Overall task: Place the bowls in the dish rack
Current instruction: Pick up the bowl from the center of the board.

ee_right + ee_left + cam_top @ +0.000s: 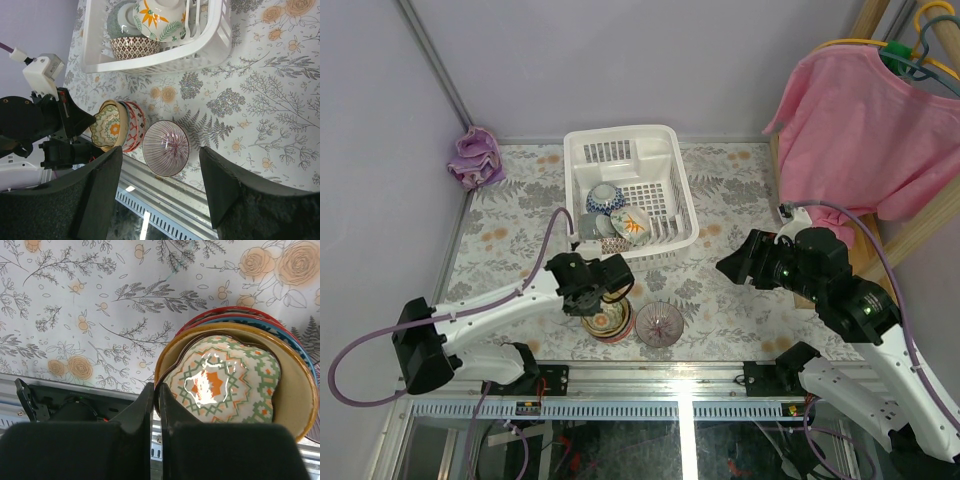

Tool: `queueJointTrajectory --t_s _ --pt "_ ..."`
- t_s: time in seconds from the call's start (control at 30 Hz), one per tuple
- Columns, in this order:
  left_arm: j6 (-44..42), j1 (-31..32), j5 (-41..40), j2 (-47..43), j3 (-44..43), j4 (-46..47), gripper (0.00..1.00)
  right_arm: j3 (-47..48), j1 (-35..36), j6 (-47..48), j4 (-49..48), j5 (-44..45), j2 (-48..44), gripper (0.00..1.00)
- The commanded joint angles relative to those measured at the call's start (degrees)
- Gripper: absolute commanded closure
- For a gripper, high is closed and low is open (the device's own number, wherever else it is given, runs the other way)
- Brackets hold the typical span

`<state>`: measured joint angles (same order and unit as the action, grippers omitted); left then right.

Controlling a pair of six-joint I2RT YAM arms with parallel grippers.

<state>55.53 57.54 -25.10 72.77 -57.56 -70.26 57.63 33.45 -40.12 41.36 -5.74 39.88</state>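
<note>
A stack of bowls stands near the table's front edge. Its top bowl is scalloped with a green and orange pattern inside, and sits in an orange-yellow one. My left gripper is shut on the patterned bowl's near rim, one finger inside and one outside. Below it lie a blue-rimmed and a red-rimmed bowl. A purple-striped bowl sits alone just right of the stack. The white dish rack behind holds several bowls, among them a blue-white one and a flowered one. My right gripper hangs open and empty, right of the rack.
A purple cloth lies at the table's far left corner. A pink shirt hangs on a hanger at the right, over the table's right edge. A metal rail runs along the front edge, close in front of the stack.
</note>
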Motion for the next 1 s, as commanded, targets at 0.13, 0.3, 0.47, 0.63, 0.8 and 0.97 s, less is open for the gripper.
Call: queueJointTrajectory --t_s 0.13,0.3,0.47,0.63,0.8,0.97 --pt "0.3 -0.5 -2.4 -4.5 -7.6 -0.8 1.0 0.0 0.4 0.3 -2.3 -2.2 0.5 0.3" --pt "-0.1 -0.5 -2.7 -5.8 -11.2 -2.0 1.0 -0.7 0.4 -0.3 -3.3 -2.7 0.6 0.3" --pt "-0.8 -0.4 -1.1 -7.0 -13.4 -0.8 1.0 -1.2 0.4 -0.5 -4.6 -4.5 1.3 0.3" --pt "-1.5 -0.4 -0.4 -8.3 -15.9 0.3 1.0 -2.1 0.4 -1.1 -7.1 -7.1 2.5 0.3" --pt "-2.6 -0.4 1.4 -8.2 -16.8 2.8 1.0 -3.9 0.4 -2.8 -11.3 -11.6 4.3 0.3" --pt "-3.2 -0.3 5.4 -8.9 -15.3 9.8 1.0 -6.7 0.8 -6.4 -17.7 -16.4 5.3 0.31"
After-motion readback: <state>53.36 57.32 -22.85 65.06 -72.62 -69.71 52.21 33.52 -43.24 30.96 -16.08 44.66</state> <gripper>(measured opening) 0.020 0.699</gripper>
